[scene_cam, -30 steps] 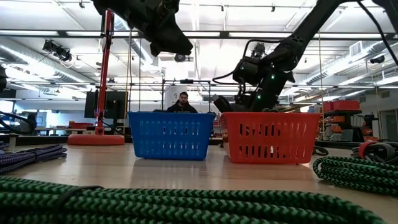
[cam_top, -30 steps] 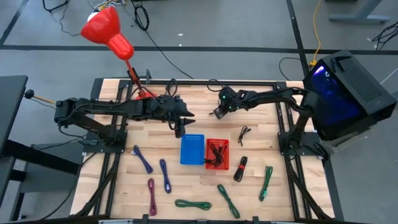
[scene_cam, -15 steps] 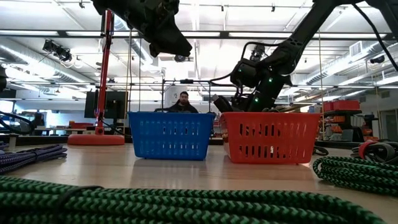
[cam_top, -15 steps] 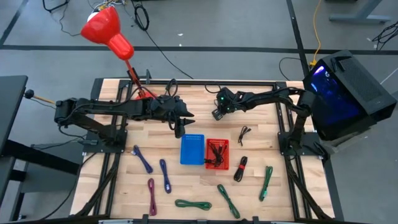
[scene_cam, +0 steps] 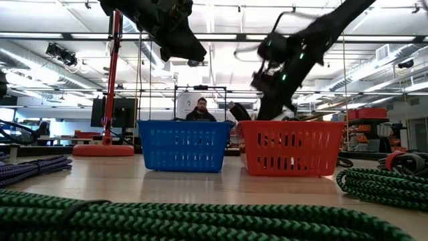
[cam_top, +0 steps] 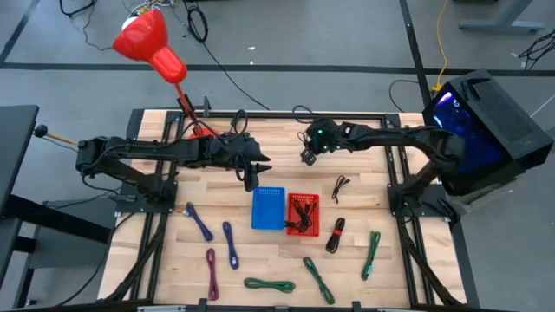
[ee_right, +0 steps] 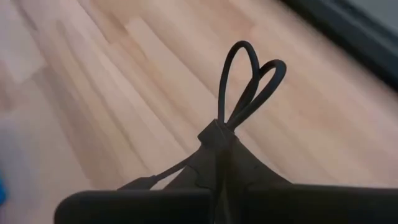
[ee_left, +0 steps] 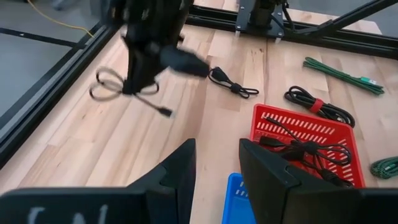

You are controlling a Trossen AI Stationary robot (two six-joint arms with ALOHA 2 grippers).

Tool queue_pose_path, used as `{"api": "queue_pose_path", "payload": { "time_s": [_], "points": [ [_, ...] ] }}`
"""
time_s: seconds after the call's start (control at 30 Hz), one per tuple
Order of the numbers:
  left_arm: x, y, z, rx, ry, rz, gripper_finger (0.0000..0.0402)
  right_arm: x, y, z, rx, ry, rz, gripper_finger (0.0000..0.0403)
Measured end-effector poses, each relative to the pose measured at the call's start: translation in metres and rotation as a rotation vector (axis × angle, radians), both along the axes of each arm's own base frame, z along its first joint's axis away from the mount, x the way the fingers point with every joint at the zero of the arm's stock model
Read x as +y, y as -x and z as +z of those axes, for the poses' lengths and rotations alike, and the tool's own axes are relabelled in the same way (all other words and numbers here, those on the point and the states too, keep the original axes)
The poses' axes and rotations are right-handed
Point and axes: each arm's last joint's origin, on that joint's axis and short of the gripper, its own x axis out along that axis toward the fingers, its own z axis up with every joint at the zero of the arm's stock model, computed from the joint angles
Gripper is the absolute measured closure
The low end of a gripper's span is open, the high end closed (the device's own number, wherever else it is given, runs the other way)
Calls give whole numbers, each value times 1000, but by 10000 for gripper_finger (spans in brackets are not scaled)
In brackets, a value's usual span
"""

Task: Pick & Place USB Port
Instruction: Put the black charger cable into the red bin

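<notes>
Right gripper: raised above the far middle of the table, fingers pinched together on a thin black looped USB cable, whose two loops stand out past the fingertips in the right wrist view; the cable hangs clear of the wood. Red slotted plastic basket: at about 6 o'clock from that gripper in the high view, holding a tangle of black cables. Blue slotted plastic basket: touching the red one's side, at 9 o'clock of it. Left gripper: hovering at 12 o'clock of the blue basket, fingers parted, nothing between them. Small black cable: on the wooden tabletop, at 2 o'clock of the red basket. Black cable bound with a red tie: at 4 o'clock of the red basket. Green braided cables: near edge and right. Purple cables: left of the baskets. Person: seated beyond the table, seen in the low view.
</notes>
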Motion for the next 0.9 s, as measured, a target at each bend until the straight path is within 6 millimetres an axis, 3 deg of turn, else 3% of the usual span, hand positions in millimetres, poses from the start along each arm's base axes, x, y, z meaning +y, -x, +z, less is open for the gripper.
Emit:
{"api": "queue_pose_path", "payload": {
  "time_s": [0.27, 0.43, 0.9],
  "points": [
    [1, 0, 1, -5, -11, 19, 275, 52, 20, 67, -155, 89, 139, 401],
    [1, -1, 2, -22, -14, 20, 275, 94, 33, 92, -219, 107, 230, 401],
    [1, -1, 2, -24, -15, 20, 275, 197, 42, 94, -256, 110, 341, 401]
  ]
}}
